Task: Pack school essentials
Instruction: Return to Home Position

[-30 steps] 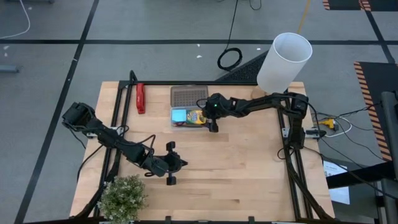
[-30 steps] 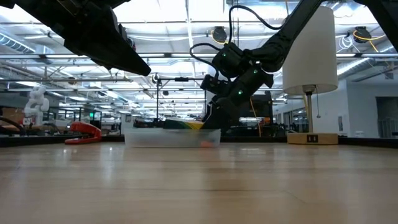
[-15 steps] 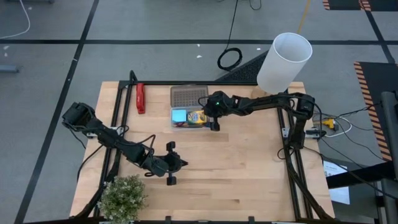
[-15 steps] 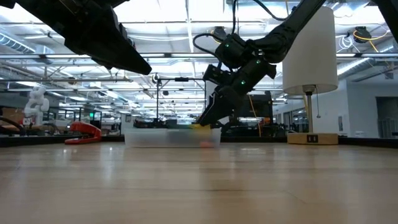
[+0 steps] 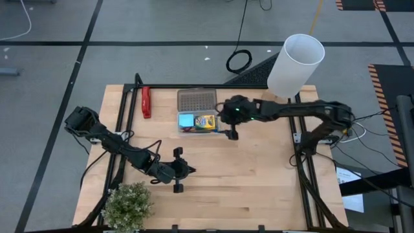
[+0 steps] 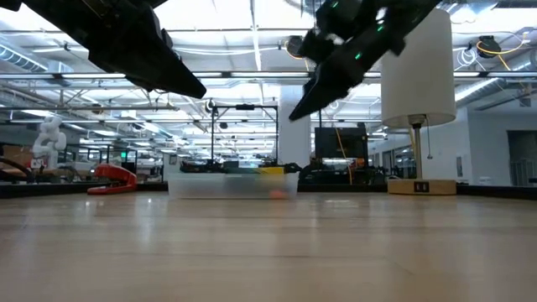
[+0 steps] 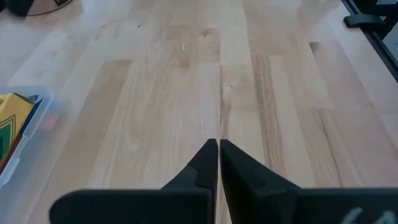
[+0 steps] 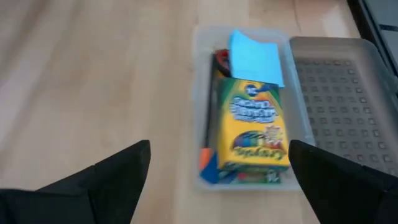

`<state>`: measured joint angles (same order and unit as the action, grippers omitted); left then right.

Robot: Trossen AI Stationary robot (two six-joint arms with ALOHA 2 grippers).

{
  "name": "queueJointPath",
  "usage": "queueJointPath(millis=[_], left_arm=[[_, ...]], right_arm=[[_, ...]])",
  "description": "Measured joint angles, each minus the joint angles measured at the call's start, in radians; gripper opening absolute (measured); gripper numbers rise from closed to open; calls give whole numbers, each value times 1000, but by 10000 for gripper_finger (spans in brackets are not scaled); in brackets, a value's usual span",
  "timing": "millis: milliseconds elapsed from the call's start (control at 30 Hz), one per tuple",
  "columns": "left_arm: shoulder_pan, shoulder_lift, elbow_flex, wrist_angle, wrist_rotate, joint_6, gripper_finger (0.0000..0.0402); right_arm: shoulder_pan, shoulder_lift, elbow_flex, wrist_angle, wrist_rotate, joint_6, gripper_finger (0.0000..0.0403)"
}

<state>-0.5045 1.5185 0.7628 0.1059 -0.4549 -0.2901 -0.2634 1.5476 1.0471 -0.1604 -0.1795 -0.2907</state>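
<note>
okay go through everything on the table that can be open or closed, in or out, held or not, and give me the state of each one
Left tool: shut, empty, over bare wood at the table's near side.
Right tool: open, empty, raised just beside the clear box.
Clear box: open, its lid lying flat beside it.
Crayon box: inside the clear box, lying flat.
Blue note pad: inside the clear box, next to the crayons.
Red stapler: on the table, untouched.
Lamp: upright.
</note>
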Motion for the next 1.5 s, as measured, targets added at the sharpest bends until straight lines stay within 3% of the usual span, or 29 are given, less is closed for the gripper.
queueJointPath(millis=[133,433,567,733,867,1000,1267,1500], left_arm=[[3,0,0,8,-11,7,21],[51,-48,15,34,-12,95,21],[84,-129,14,31,-4,193,21],[125,-239,16,29,9,277,21],[130,-292,15,10,14,324,21],[136,-319,14,-23,90,381,21],[140,-324,-94,110,175,398,21],[152,-464,-291,251,189,359,21]], right_arm=[[64,-153,-77,-10,38,67,377],[293,-471,-239,-6,319,151,358],[398,-572,-301,19,414,169,307],[501,-673,-366,29,544,145,205],[552,-736,-422,39,548,147,102],[591,-792,-489,40,545,134,13],[606,-873,-642,201,537,75,4],[606,-935,-782,435,490,-28,1]])
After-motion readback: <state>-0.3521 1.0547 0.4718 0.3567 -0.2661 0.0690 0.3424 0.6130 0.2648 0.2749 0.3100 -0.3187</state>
